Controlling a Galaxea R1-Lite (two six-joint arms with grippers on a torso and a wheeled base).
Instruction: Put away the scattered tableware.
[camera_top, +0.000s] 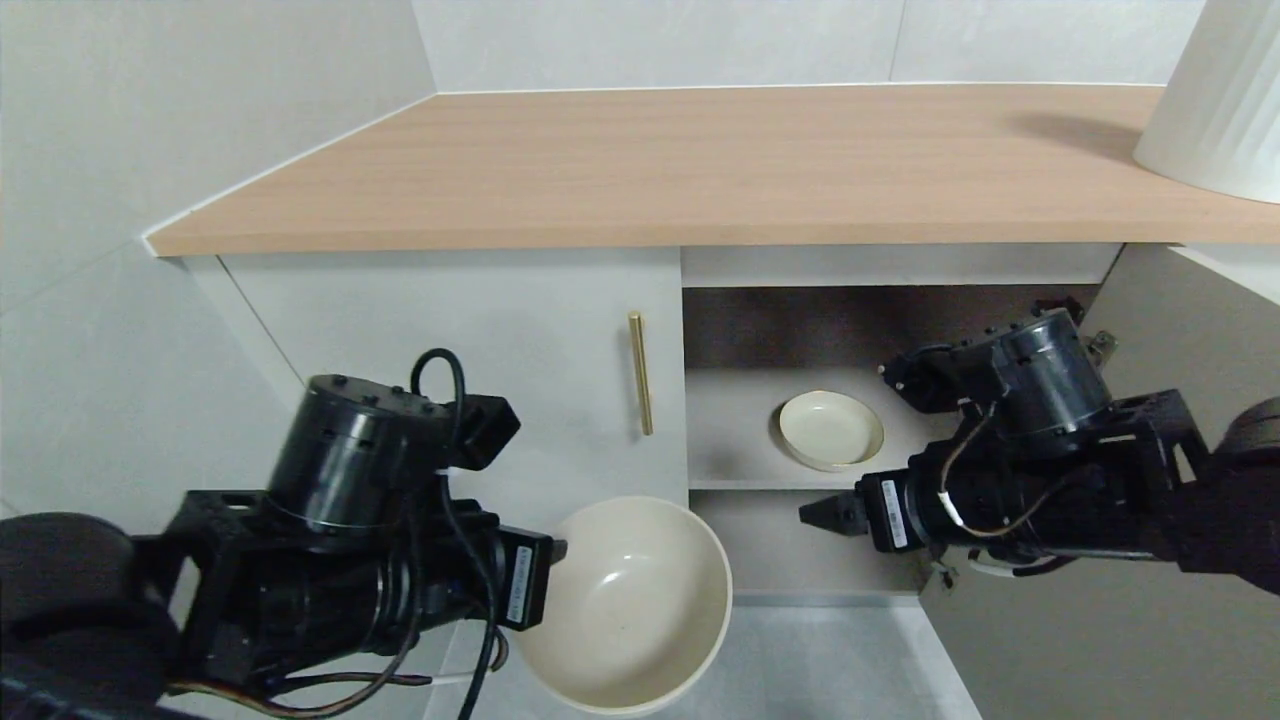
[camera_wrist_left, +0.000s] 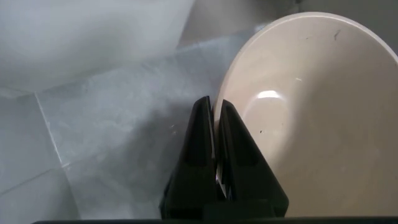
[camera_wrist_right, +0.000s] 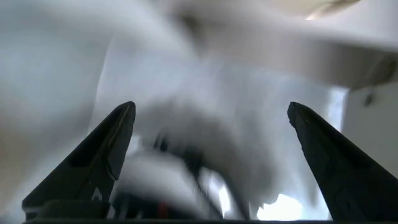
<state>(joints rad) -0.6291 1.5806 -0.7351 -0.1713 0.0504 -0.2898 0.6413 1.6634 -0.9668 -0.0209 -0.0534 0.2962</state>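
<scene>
My left gripper (camera_top: 556, 548) is shut on the rim of a large cream bowl (camera_top: 630, 605), held low in front of the closed cabinet door. In the left wrist view the two fingers (camera_wrist_left: 202, 134) pinch the bowl (camera_wrist_left: 311, 118) at its edge, above grey floor tiles. A small cream dish (camera_top: 832, 430) lies on the shelf inside the open cabinet compartment. My right gripper (camera_top: 822, 515) hangs in front of that compartment, just below and before the dish. It is open (camera_wrist_right: 210, 107), with nothing between its fingers.
The wooden countertop (camera_top: 700, 170) runs above the cabinet. A white ribbed object (camera_top: 1215, 100) stands on it at the far right. A gold handle (camera_top: 640, 372) sits on the closed door. The open cabinet door (camera_top: 1160, 300) is to the right.
</scene>
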